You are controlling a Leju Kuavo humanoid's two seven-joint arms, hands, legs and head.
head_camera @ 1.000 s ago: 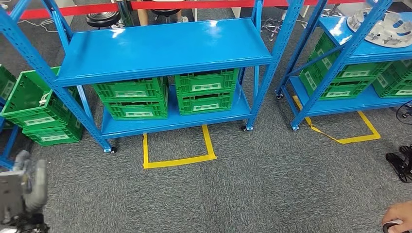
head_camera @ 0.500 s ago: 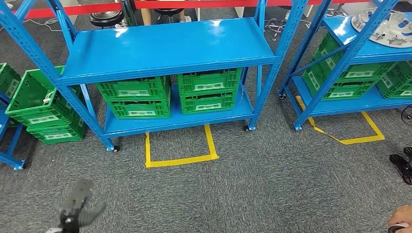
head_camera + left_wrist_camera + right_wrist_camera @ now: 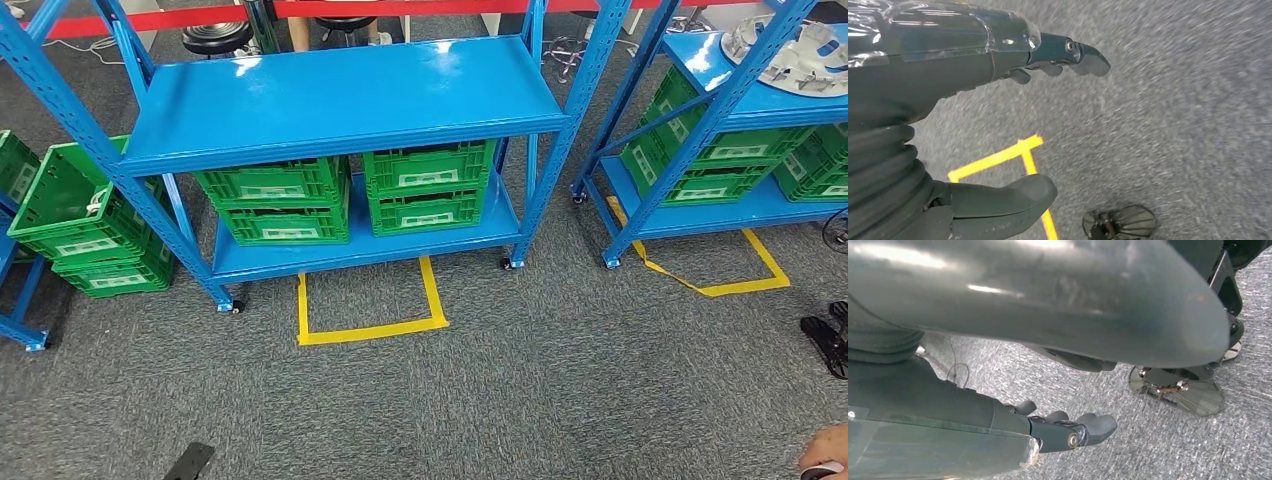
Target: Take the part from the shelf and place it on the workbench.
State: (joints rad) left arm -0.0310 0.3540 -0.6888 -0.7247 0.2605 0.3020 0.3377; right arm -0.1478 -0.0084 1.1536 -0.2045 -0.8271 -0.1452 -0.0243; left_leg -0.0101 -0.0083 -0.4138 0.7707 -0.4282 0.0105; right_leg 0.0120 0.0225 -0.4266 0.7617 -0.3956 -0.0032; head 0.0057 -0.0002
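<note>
The part, a round silver metal casting, lies on the top board of the blue shelf at the far right of the head view. My left hand hangs over grey carpet, its fingers stretched out and the thumb apart, holding nothing. In the head view a dark tip of my left hand pokes in at the bottom edge, far from the part. My right hand hangs low over the carpet with straight fingers and nothing in it.
A second blue shelf stands straight ahead with a bare top board and green crates below. More green crates sit at the left. Yellow tape squares mark the carpet. A person's hand shows at the bottom right.
My left hand has dropped from the lower left until just a fingertip shows at the bottom edge. The camera has shifted slightly; the shelves and the part have not moved.
</note>
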